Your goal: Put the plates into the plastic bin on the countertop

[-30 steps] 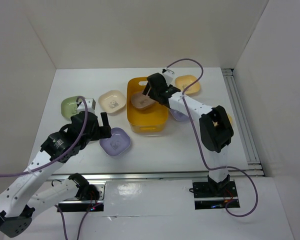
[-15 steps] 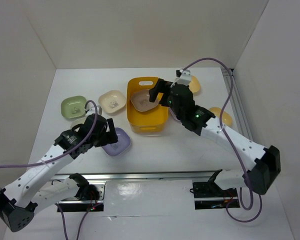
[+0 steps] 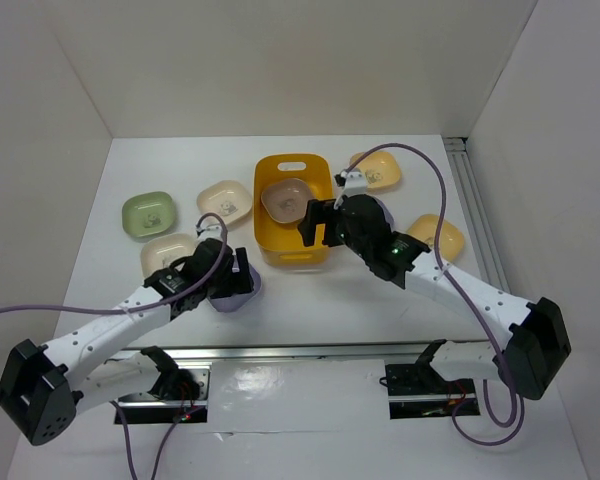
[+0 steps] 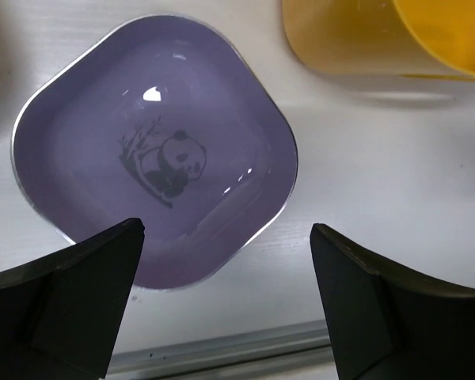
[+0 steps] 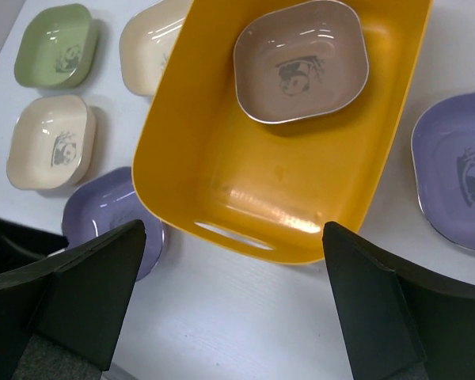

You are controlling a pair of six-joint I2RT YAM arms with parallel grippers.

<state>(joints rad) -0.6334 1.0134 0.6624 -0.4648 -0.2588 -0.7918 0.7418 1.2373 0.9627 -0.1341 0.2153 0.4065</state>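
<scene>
Nearest, L gripper (image 4: 226, 229) hangs w/ fingers spread wide, empty, right above a lilac plate (image 4: 154, 158) that sits on the countertop (image 3: 310, 300) just left of the bin's near corner. R gripper (image 5: 233, 229), also spread wide & empty, hovers over the near end of the plastic bin (image 5: 285, 190). Brown plate (image 5: 301, 59) lies flat in the bin's far half. Second lilac plate (image 5: 459, 178) sits just beside the bin's right wall. Left of the bin: two cream plates (image 3: 168, 252) (image 3: 225, 202) & a green plate (image 3: 148, 215). Right: yellow-orange plate (image 3: 437, 235); pale yellow plate (image 3: 377, 170) furthest back.

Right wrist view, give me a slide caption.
Open right pincer above the orange-yellow rectangular plastic bin, one brown rounded-square dish lying inside.
</scene>
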